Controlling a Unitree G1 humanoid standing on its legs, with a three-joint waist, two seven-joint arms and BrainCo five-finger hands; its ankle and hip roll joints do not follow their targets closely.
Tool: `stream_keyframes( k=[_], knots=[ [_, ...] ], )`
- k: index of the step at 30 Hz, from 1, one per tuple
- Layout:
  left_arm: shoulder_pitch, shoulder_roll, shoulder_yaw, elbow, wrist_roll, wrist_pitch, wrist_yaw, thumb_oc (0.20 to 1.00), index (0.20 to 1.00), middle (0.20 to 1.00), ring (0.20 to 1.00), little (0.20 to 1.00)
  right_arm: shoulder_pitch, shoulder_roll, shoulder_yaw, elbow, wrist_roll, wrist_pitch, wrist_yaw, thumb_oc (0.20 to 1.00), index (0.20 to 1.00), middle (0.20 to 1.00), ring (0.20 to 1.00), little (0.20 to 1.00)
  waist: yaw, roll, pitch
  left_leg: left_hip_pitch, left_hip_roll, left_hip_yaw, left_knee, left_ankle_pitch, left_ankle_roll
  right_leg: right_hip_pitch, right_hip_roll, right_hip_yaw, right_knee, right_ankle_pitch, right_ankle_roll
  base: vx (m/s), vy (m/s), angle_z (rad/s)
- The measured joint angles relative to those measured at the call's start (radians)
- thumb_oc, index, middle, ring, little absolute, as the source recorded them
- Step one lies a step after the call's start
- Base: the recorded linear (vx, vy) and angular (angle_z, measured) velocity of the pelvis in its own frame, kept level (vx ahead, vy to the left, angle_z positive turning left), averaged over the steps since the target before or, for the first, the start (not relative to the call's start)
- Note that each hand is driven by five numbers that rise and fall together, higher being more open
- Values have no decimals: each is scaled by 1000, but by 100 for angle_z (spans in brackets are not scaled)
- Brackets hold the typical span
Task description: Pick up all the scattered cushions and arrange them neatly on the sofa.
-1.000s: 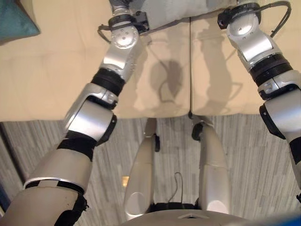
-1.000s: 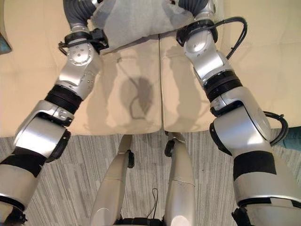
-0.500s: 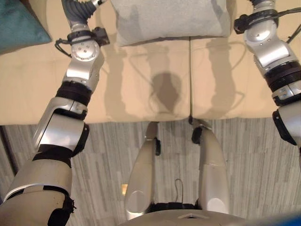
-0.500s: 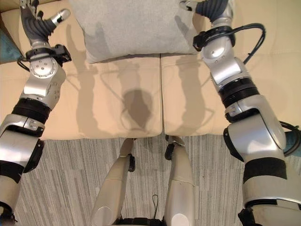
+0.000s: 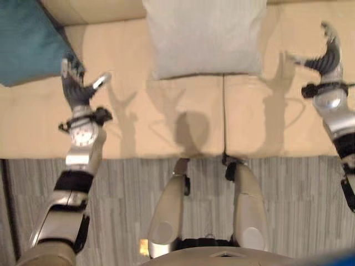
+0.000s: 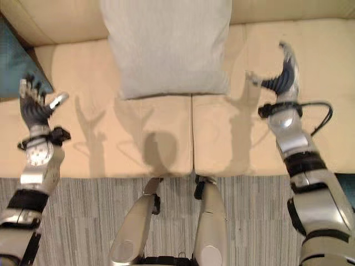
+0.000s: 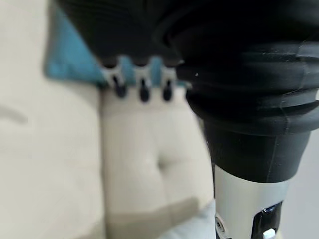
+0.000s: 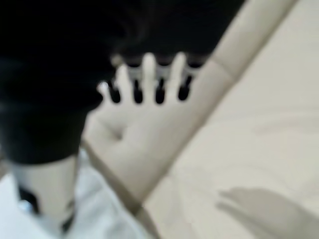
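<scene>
A light grey cushion point(image 5: 204, 34) lies on the beige sofa point(image 5: 166, 122), leaning at the back over the seam between two seat pads. A teal cushion point(image 5: 25, 44) rests at the sofa's left end. My left hand point(image 5: 75, 88) hovers over the left seat pad, just right of the teal cushion, fingers straight and holding nothing. My right hand point(image 5: 324, 55) hangs over the right seat pad, well right of the grey cushion, fingers spread and empty. Past my left hand point(image 7: 142, 84) in its wrist view shows the teal cushion point(image 7: 70, 59).
Striped grey carpet point(image 5: 127, 205) runs along the front edge of the sofa. The sofa backrest point(image 6: 66, 19) rises behind the cushions. A teal object's edge point(image 6: 346, 188) shows on the floor at the far right.
Both hands have let go of the grey cushion and drawn back and outward, away from it. The cushion stays on the sofa. The camera has tilted, bringing more of the sofa into view.
</scene>
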Motion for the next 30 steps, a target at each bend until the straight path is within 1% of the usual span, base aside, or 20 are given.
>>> stream_keyframes(
  k=[1, 4, 5, 7, 9, 11, 12, 14, 15, 16, 19, 21, 22, 23, 24, 25, 26, 27, 29, 30],
  knots=[
    [97, -71, 42, -10, 11, -5, -38, 1000, 1000, 1000, 1000, 1000, 134, 35, -56, -62, 1, -18, 39, 1000, 1000, 1000, 1000, 1000, 0, 1, -9, 61, 1, -10, -3, -24, 0, 67, 2, -3, -15, -14, 5, 115, 0, 10],
    [224, -130, 34, 23, 35, 7, -97, 1000, 1000, 1000, 1000, 1000, 283, 78, -63, -78, 1, -36, 102, 1000, 1000, 1000, 1000, 1000, 1, -1, -70, 86, 4, -15, 0, -45, 3, 103, 10, -5, -39, -20, 6, 104, 1, -2],
    [268, -155, 6, 88, 50, 9, -130, 1000, 1000, 1000, 1000, 1000, 349, 100, -62, -52, -2, -46, 133, 1000, 1000, 1000, 1000, 1000, 0, 2, -96, 98, 9, -15, 0, -50, 3, 124, 17, -10, -52, -19, 7, 85, -6, -7],
    [311, -243, 10, 203, 59, 31, -173, 1000, 1000, 1000, 1000, 1000, 417, 172, -56, 10, -14, -42, 167, 1000, 1000, 1000, 1000, 1000, -4, 3, -128, 156, 22, -15, -8, -64, 2, 193, 31, -20, -85, -18, 9, 45, -20, -5],
    [384, -281, -46, 267, 72, 62, -199, 1000, 1000, 1000, 1000, 1000, 493, 205, -15, 70, -44, -41, 194, 1000, 1000, 1000, 1000, 1000, -10, 0, -205, 157, 29, -14, -5, -76, 2, 204, 39, -25, -99, -25, 7, 56, -62, -1],
    [406, -332, -50, 421, 108, 77, -232, 1000, 1000, 1000, 1000, 1000, 534, 269, -21, 193, -77, -30, 211, 1000, 1000, 1000, 1000, 1000, -20, 2, -223, 223, 46, -14, -9, -78, -3, 288, 62, -31, -142, -23, 7, 55, -71, -4],
    [415, -356, -54, 535, 145, 107, -233, 1000, 1000, 1000, 1000, 1000, 579, 305, -13, 246, -99, -19, 225, 1000, 1000, 1000, 1000, 1000, -24, 0, -261, 257, 56, -15, -7, -95, -7, 335, 74, -36, -163, -29, 7, 44, -55, -2],
    [454, -362, -63, 578, 185, 124, -253, 1000, 1000, 1000, 1000, 1000, 623, 309, 2, 260, -134, -18, 238, 1000, 1000, 1000, 1000, 1000, -28, 1, -306, 257, 64, -16, -4, -106, -10, 340, 83, -39, -168, -34, 5, 63, -93, -1],
    [453, -364, -63, 591, 196, 126, -256, 1000, 1000, 1000, 1000, 1000, 626, 311, -5, 268, -141, -18, 238, 1000, 1000, 1000, 1000, 1000, -28, 2, -311, 259, 66, -18, -2, -105, -10, 345, 85, -41, -172, -34, 6, 80, -118, 17],
    [432, -373, -66, 684, 261, 139, -269, 1000, 1000, 1000, 1000, 1000, 659, 341, -18, 329, -160, -13, 244, 1000, 1000, 1000, 1000, 1000, -35, 6, -316, 291, 78, -30, -1, -104, -13, 399, 99, -62, -197, -33, 5, 57, -81, 19],
    [451, -393, -75, 788, 338, 162, -285, 1000, 1000, 1000, 1000, 1000, 721, 384, -20, 397, -181, -10, 264, 1000, 1000, 1000, 1000, 1000, -36, 10, -382, 324, 95, -40, 4, -132, -22, 447, 115, -78, -210, -50, -2, 3, -61, 14],
    [458, -404, -77, 808, 352, 175, -296, 1000, 1000, 1000, 1000, 1000, 743, 395, -15, 423, -185, -5, 277, 1000, 1000, 1000, 1000, 1000, -34, 13, -399, 334, 93, -40, 19, -134, -30, 464, 120, -79, -209, -54, -7, -92, -9, 3],
    [461, -408, -80, 810, 357, 180, -297, 1000, 1000, 1000, 1000, 1000, 748, 396, -17, 436, -188, -5, 279, 1000, 1000, 1000, 1000, 1000, -37, 12, -401, 333, 91, -52, 36, -138, -42, 459, 119, -74, -208, -62, -19, -98, 48, -15],
    [455, -412, -80, 828, 370, 182, -297, 1000, 1000, 1000, 1000, 1000, 749, 403, -23, 470, -187, -2, 283, 1000, 1000, 1000, 1000, 1000, -30, -11, -398, 328, 75, -66, 72, -133, -64, 458, 107, -55, -214, -59, -36, -88, 74, -31],
    [451, -413, -80, 837, 374, 186, -297, 1000, 1000, 1000, 1000, 1000, 739, 412, -26, 491, -187, 5, 284, 1000, 1000, 1000, 1000, 1000, -23, -36, -396, 321, 47, -89, 125, -137, -84, 461, 84, -35, -218, -46, -61, -55, 82, -79],
    [457, -415, -68, 841, 373, 191, -297, 1000, 1000, 1000, 1000, 1000, 745, 416, -24, 502, -188, 7, 285, 1000, 1000, 1000, 1000, 1000, -7, -68, -409, 327, 14, -134, 230, -191, -94, 482, 61, -9, -261, -12, -59, -88, 90, -90],
    [462, -414, -69, 839, 380, 196, -301, 1000, 1000, 1000, 1000, 1000, 755, 412, -25, 509, -189, 9, 285, 1000, 1000, 1000, 1000, 1000, -18, -65, -436, 361, 10, -170, 292, -236, -96, 521, 67, 6, -333, 29, -49, -188, 137, -88],
    [462, -416, -70, 835, 380, 196, -306, 1000, 1000, 1000, 1000, 1000, 761, 411, -25, 514, -189, 19, 285, 1000, 1000, 1000, 1000, 1000, -24, -55, -442, 398, 13, -214, 296, -254, -90, 533, 82, 22, -356, 45, -41, -172, 105, -49],
    [440, -421, -69, 820, 375, 196, -309, 1000, 1000, 1000, 1000, 1000, 762, 412, -34, 514, -188, 27, 285, 1000, 1000, 1000, 1000, 1000, -35, -43, -450, 411, 22, -249, 259, -288, -74, 522, 98, 36, -366, 75, -29, -197, 106, -28],
    [421, -425, -75, 804, 369, 192, -309, 1000, 1000, 1000, 1000, 1000, 764, 413, -33, 514, -187, 29, 285, 1000, 1000, 1000, 1000, 1000, -49, -39, -457, 415, 31, -243, 212, -298, -73, 499, 101, 41, -372, 94, -17, -248, 119, -12]
  ],
)
